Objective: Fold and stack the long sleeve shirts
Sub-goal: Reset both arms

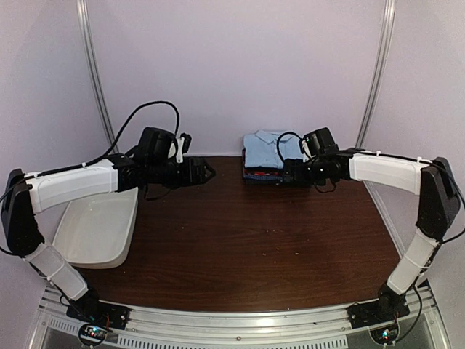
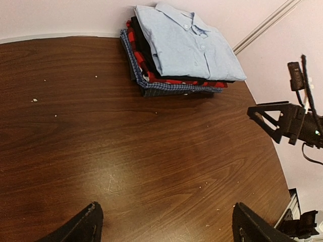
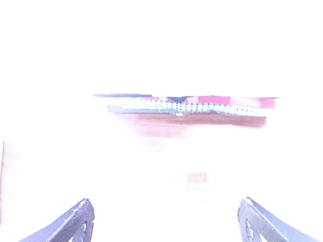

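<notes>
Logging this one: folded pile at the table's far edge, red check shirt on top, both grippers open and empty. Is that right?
Not quite. The light blue shirt is on top; the red check shirt lies lower in the stack, as the left wrist view shows. The left gripper and right gripper are open and empty, as stated.

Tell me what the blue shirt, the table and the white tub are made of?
Blue shirt: looks like soft woven cloth, matte, with a collar, buttons and folds.
Table: seems dark wood or a wood-look top; grain lines show, with a slight sheen.
Tub: probably plastic; smooth, white, a little glossy.
</notes>
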Controlling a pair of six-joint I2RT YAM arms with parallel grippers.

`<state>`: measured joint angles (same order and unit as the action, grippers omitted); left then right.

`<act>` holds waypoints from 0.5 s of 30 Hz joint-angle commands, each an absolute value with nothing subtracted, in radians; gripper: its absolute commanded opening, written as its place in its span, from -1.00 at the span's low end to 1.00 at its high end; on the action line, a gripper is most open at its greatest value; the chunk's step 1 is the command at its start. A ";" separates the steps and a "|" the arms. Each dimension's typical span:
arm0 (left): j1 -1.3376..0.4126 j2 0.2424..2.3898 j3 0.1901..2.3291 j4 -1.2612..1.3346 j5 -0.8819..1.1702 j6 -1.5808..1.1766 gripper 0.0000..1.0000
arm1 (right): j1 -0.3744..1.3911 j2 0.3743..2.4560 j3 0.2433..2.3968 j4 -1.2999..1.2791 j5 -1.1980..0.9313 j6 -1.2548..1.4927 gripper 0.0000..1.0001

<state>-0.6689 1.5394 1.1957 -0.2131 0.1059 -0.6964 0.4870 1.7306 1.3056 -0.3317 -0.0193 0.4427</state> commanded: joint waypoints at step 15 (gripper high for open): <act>-0.666 1.381 1.082 -0.126 0.030 -0.572 0.81 | 0.493 1.101 0.929 -0.206 0.017 0.457 1.00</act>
<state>-0.6693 1.4300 1.1118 -0.1837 0.0803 -0.6186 0.4877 1.1893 0.9588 -0.2459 -0.0196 0.4698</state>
